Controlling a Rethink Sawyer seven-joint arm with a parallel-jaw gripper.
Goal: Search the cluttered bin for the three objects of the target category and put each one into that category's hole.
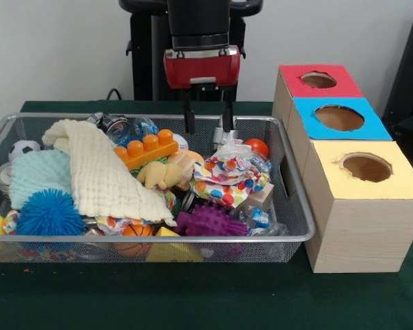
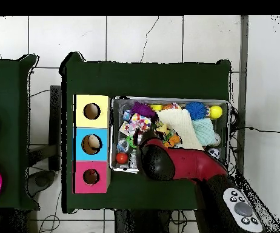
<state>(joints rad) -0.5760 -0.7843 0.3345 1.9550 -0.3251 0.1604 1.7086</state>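
The end effector (image 1: 208, 124) hung over the far side of the cluttered bin (image 1: 213, 238), its two dark fingers (image 1: 189, 120) spread apart and holding nothing, their tips level with the far rim.

Seen from the front, the pale yellow-tan animal toy (image 1: 164, 173) lay near the middle of the bin, at about seven o'clock from the fingers and a little nearer me. An orange toy brick (image 1: 146, 149) leaned across at its eleven o'clock, a cream knitted cloth (image 1: 103, 175) lapped against it at nine, and a crumpled spotted wrapper (image 1: 230, 175) sat at its three. At five o'clock from the toy, a purple spiky ball (image 1: 210, 223) rested against the near wall. I could not make out a striped orange toy anywhere in the heap.

The toy looked light and soft, the sort that would squash rather than slip, so I judged a firm pinch across its plump body the safest hold, kept clear of the cloth's edge so that would not come up with it.

The hole (image 1: 319, 80) for it, in the red-topped box (image 1: 310, 84), stood on the table (image 1: 206, 302) outside the bin, at two o'clock from the toy, farthest back in a row with the blue-topped box (image 1: 339, 118) and yellow-topped box (image 1: 365, 168).
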